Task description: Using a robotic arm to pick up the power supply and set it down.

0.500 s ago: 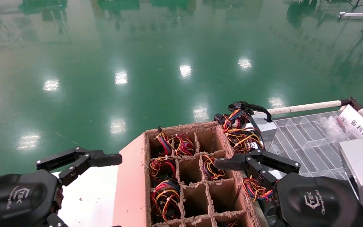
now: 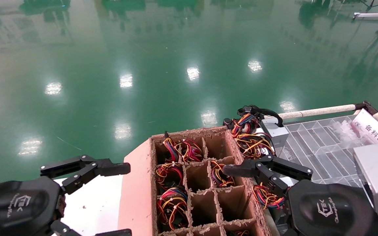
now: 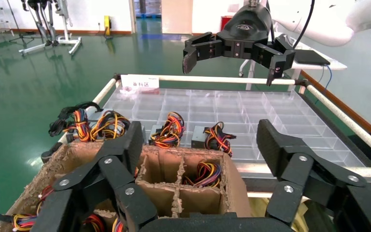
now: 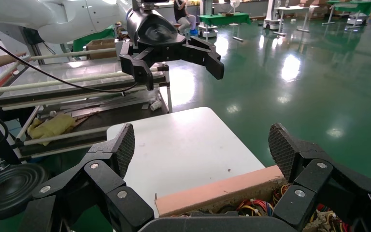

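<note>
My right gripper (image 2: 241, 200), on the robotic arm with the silver wrist block (image 2: 377, 178), hangs open over the seam between the cardboard carton and the clear tray. It holds nothing (image 4: 203, 145). A power supply (image 2: 275, 130), a silver-grey box with a looped red, yellow and black wire bundle (image 2: 252, 139), lies at the tray's far corner, beyond the right fingers. More wires (image 2: 267, 196) show just under that gripper. My left gripper (image 2: 128, 200) stands open and empty over the white table, left of the carton (image 3: 199, 140).
The brown divided carton (image 2: 136, 196) holds wire bundles in several cells. The clear compartment tray (image 2: 323, 144) has a white rail and a label card (image 2: 376, 131). Two other grey boxes with wires (image 3: 169, 130) (image 3: 212, 137) rest on the tray by the carton. Green floor lies beyond.
My left gripper has begun to close, and its lower finger now shows at the bottom edge. The right gripper and the power supplies have not moved.
</note>
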